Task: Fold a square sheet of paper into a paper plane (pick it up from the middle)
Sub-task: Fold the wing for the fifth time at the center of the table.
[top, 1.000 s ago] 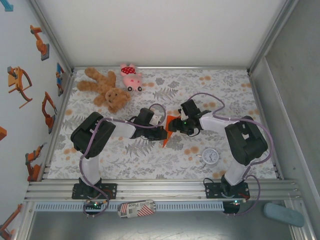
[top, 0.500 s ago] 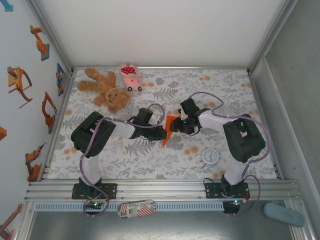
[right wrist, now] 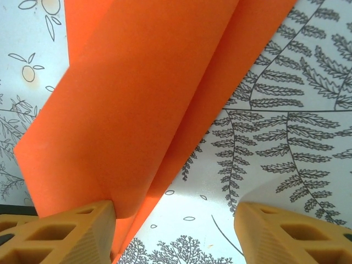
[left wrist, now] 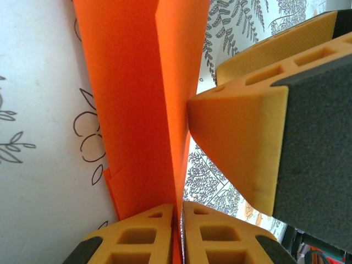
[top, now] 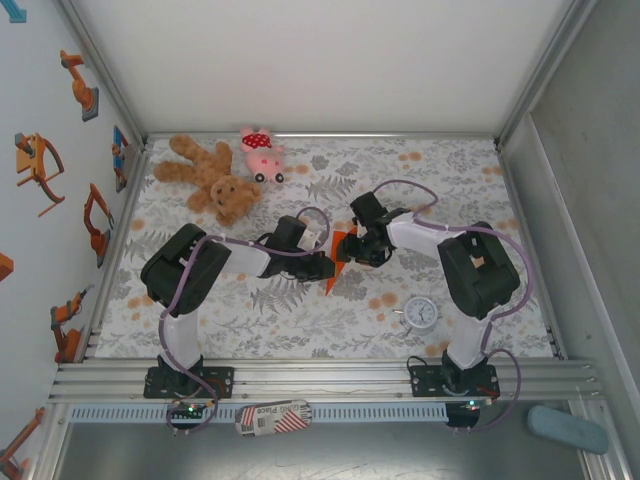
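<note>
Folded orange paper (top: 343, 240) sits mid-surface between the two arms, resting on the fern-printed surface (top: 250, 310), its long creased flaps (left wrist: 137, 99) standing nearly upright. The left tool (top: 328, 266) is pinched tight on the paper's lower edge, the sheet caught between its yellow fingers (left wrist: 137, 239). The right tool (top: 352, 250) stands wide, one finger (right wrist: 60, 234) against the paper (right wrist: 143, 93) and the other well clear over the print. A small white clock (top: 420, 312) lies near the right arm.
</note>
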Robot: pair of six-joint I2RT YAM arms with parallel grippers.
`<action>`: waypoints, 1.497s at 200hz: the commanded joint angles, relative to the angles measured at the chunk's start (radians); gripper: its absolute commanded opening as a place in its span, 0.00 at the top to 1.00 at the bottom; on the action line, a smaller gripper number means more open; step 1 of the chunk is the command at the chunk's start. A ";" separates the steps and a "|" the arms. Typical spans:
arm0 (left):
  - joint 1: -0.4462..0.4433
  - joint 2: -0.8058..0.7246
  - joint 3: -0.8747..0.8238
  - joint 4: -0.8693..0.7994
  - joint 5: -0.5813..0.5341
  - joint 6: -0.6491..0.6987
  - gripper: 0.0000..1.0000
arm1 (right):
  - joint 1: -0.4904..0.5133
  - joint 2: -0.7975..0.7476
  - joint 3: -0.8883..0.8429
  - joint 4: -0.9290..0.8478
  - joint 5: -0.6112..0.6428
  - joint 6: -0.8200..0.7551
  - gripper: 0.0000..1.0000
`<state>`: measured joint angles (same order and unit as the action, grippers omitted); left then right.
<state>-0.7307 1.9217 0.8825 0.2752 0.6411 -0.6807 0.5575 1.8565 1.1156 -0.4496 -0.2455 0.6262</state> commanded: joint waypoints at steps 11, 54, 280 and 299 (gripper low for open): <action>-0.003 -0.024 -0.021 -0.071 -0.080 0.001 0.85 | 0.022 0.150 -0.041 0.053 0.047 0.009 0.39; -0.010 -0.063 -0.025 -0.095 -0.095 0.001 0.82 | 0.024 0.172 -0.031 0.041 0.060 0.019 0.39; -0.046 -0.096 -0.057 -0.219 -0.218 0.056 0.84 | 0.025 0.195 0.002 0.018 0.046 0.027 0.38; -0.047 -0.085 -0.062 -0.217 -0.219 0.058 0.86 | 0.025 0.146 0.006 0.021 0.028 0.001 0.38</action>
<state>-0.7727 1.8088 0.8364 0.1360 0.4492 -0.6525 0.5667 1.8999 1.1866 -0.5323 -0.2237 0.6571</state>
